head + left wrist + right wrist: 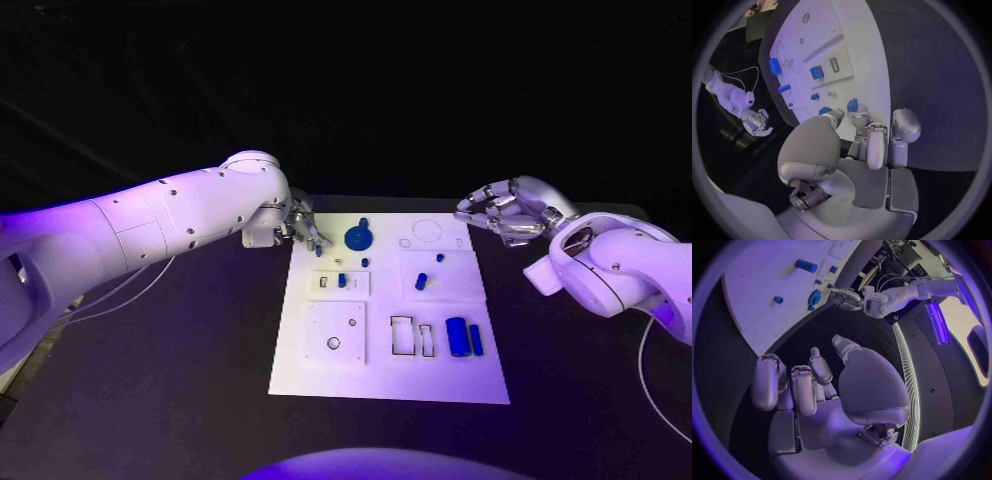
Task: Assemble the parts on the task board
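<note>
The task looks to be in its early or middle part, as I judge it: several blue parts lie loose on the task board (310,375) and some recesses stand open.

Far left of the board, the left hand (300,228) reaches over the far-left corner, fingers drawn down close to a small blue part (852,105) at the edge; whether they pinch it or merely touch it I cannot tell.

Just right of that hand sits a round blue part with a stem (358,237), lying flat on the board. Nearer the middle are little blue pegs (342,281) and a short blue piece (421,282), seemingly standing in their blocks. Toward the near right lie a thick blue cylinder (457,336) and a thinner blue bar (476,340), side by side, beside two empty rectangular slots (402,336); these likely remain to be fitted.

The right hand (508,213) hovers off the far-right corner, apart from the board, fingers curled loosely and holding nothing
</note>
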Motion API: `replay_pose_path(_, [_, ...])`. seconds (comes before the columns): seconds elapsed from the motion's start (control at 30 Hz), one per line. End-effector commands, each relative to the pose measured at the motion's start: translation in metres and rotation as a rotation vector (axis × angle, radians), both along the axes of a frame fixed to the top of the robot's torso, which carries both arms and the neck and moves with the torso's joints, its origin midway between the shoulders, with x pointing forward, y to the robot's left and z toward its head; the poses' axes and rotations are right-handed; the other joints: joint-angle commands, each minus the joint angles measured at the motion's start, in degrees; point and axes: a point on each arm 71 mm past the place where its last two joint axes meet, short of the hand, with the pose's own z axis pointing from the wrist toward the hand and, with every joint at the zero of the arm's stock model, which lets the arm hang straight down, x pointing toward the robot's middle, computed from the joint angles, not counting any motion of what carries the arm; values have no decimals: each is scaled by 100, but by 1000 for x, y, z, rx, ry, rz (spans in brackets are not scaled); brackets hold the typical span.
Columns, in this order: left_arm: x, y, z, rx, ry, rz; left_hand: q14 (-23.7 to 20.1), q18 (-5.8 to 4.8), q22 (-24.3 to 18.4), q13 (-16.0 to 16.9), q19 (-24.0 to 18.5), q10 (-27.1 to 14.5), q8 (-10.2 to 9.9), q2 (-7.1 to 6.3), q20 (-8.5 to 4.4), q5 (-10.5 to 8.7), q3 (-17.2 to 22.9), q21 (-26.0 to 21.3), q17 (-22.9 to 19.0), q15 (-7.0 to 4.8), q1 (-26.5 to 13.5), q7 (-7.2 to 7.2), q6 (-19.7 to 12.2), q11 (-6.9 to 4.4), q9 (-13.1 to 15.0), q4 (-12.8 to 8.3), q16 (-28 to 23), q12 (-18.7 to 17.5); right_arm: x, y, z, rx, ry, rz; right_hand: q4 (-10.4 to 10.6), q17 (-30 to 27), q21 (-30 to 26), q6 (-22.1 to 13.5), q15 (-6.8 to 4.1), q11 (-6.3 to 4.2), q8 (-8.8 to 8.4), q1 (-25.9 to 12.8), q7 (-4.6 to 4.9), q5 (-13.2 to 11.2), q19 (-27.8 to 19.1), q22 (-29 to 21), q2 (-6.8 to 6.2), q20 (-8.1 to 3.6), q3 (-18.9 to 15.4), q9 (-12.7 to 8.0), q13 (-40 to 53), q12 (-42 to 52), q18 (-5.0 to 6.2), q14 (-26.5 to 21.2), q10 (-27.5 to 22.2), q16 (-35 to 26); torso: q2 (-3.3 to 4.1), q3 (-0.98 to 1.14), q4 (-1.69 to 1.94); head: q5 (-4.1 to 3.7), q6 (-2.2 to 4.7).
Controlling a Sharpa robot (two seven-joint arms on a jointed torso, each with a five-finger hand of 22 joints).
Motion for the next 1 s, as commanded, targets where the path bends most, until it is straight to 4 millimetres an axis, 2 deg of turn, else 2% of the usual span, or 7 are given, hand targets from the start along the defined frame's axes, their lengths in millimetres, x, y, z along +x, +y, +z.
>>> replay_pose_path(0.03, [-1,-2,-2,-16,25,-18,392,50,6,6,7,18,6,7,29,32,48,10,727,12,72,-11,43,-12,-13,9,31,28,0,0,0,2,-6,2,22,455,-20,-25,-26,4,20,-22,-3,32,-23,338,17,3,2,6,0,-27,104,333,-26,-28,-2,1,-4,2,-3])
replay_pose_path(0.47, [-1,-4,-3,-29,27,-12,396,47,37,-28,15,17,39,103,18,30,446,26,735,-15,641,-46,81,-45,-100,-91,38,48,0,1,0,1,-5,2,22,455,-20,-25,-26,4,20,-22,-3,32,-23,338,17,3,2,6,0,-27,104,333,-26,-28,2,5,-10,-8,-17])
replay_pose_path(0.53, [0,-4,-3,-40,25,-8,403,43,70,-12,31,32,117,120,-1,33,758,42,758,-53,973,-102,119,-93,-79,-299,49,63,0,1,0,1,-4,2,22,455,-20,-25,-26,4,20,-22,-3,32,-23,338,17,3,2,6,0,-27,104,333,-26,-28,0,8,-9,-11,-18])
replay_pose_path(0.57, [0,-4,-3,-47,23,-5,410,39,121,20,59,50,219,92,-47,20,1262,70,782,-104,1337,-130,111,-130,-11,-618,61,65,0,1,0,1,-5,2,22,455,-20,-25,-26,4,20,-22,-3,32,-23,338,17,3,2,6,0,-27,104,333,-26,-28,-3,8,-8,-12,-19])
replay_pose_path(0.63, [0,-4,-3,-62,21,2,417,27,176,6,83,162,507,-205,-54,42,2218,107,807,-63,1046,-86,38,-139,223,-704,75,75,0,0,0,1,-5,1,22,455,-20,-25,-26,4,20,-22,-3,32,-23,338,17,3,2,6,0,-27,104,333,-26,-28,-5,8,-7,-14,-20])
replay_pose_path(0.7, [0,-3,-3,-80,19,12,419,18,214,24,98,208,664,-275,-52,31,2658,128,813,-92,877,-125,-2,-133,364,-873,78,102,1,0,0,0,-5,0,22,455,-20,-25,-26,4,20,-22,-3,32,-23,338,17,3,2,6,0,-27,104,333,-26,-28,-5,3,-4,-18,-17])
replay_pose_path(1.0, [-5,6,-1,-175,35,71,418,10,270,31,125,253,829,-345,-64,31,3095,163,807,-107,647,-141,-35,-147,514,-1111,75,127,1,-1,0,-1,-5,-3,32,455,-29,-30,-27,4,37,-12,-3,50,-26,334,31,2,2,6,3,-23,105,334,-23,-28,-7,2,7,-24,-20])
